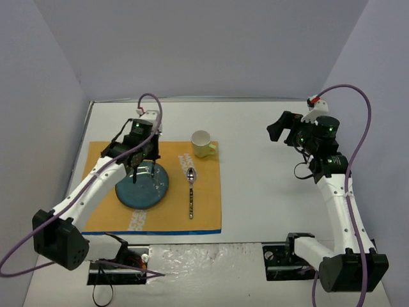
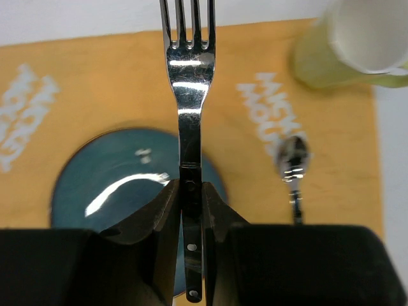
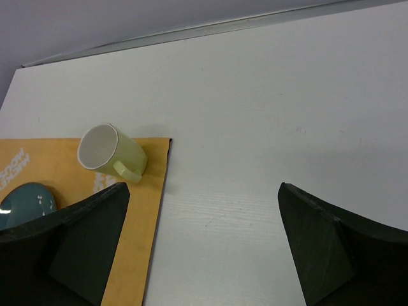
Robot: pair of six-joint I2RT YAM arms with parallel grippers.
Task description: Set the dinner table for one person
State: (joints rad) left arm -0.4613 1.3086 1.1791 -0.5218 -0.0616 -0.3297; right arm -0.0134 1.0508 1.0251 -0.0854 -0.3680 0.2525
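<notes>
Left claw pinched shut on fork handle, tines forward, hovering over blue plate, centre-left of frame. Likely bound for orange mat beside plate. Right claw wide open, empty, upper right. White bench spans frame beneath everything.

Tine tips of the fork and the blurred mug run off the top edge.
</notes>
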